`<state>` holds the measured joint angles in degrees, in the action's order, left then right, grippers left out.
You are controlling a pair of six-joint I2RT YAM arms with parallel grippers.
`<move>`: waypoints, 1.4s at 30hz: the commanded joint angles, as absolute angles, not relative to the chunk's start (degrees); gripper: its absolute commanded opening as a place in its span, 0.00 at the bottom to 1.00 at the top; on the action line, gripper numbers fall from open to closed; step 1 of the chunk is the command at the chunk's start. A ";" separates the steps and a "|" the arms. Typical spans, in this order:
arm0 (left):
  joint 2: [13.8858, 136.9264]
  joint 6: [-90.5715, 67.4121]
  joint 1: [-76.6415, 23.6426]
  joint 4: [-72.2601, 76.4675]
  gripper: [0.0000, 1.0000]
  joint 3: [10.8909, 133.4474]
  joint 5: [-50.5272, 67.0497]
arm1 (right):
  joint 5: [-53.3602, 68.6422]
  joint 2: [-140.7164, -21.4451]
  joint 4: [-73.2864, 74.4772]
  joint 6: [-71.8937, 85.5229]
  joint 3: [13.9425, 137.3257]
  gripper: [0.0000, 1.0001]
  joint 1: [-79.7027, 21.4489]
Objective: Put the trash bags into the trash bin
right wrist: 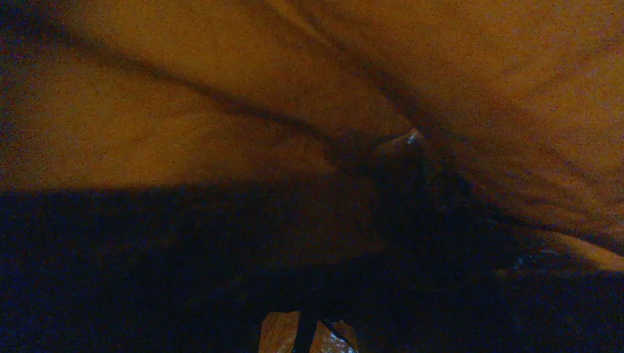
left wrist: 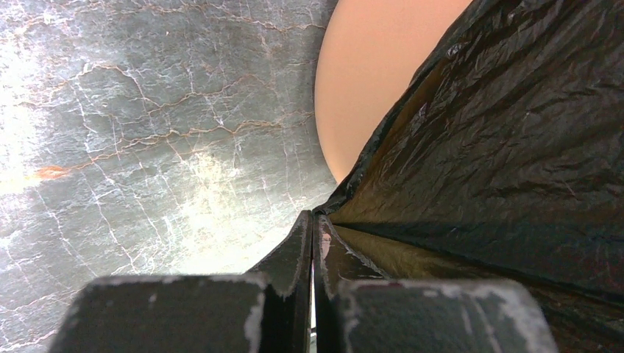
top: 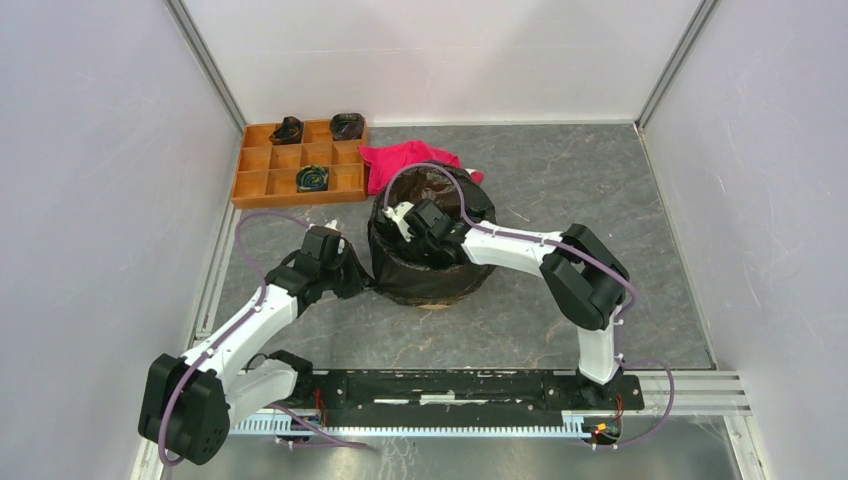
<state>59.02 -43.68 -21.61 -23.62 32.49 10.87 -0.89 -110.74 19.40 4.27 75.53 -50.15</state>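
Note:
A black trash bag [top: 430,272] is draped over the trash bin at the middle of the table and covers its walls in the top view. In the left wrist view the bin's smooth light-orange wall [left wrist: 368,88] shows beside the wrinkled bag [left wrist: 515,147]. My left gripper [top: 360,272] is at the bin's left side, with its jaws [left wrist: 313,220] pressed together on a fold of the bag's edge. My right gripper [top: 405,218] reaches over the rim into the bag's mouth. Its wrist view is dark, showing only orange-lit film, and its jaws do not show.
A flat orange compartment tray [top: 250,185] stands at the back left, holding a few dark rolled items [top: 288,130]. A red-pink cloth [top: 405,160] lies behind the bin. White walls close in on the left, right and back.

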 commanded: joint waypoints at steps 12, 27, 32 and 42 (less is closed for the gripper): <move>58.42 -41.96 -21.32 -21.51 0.02 33.28 11.34 | -0.41 -100.65 20.60 8.75 75.95 0.67 -50.81; 57.79 -42.22 -21.28 -22.70 0.13 33.48 10.94 | 3.03 -93.46 19.04 13.44 77.17 0.79 -50.80; 55.90 -43.08 -21.35 -24.01 0.31 33.98 10.89 | 5.36 -89.73 17.19 13.54 77.29 0.85 -50.73; 46.87 -44.94 -21.36 -31.74 0.67 36.69 7.46 | 6.56 -85.72 16.24 12.63 79.28 0.93 -50.70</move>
<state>50.72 -43.83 -21.61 -28.08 33.34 10.04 5.65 -88.79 18.83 13.23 76.73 -50.52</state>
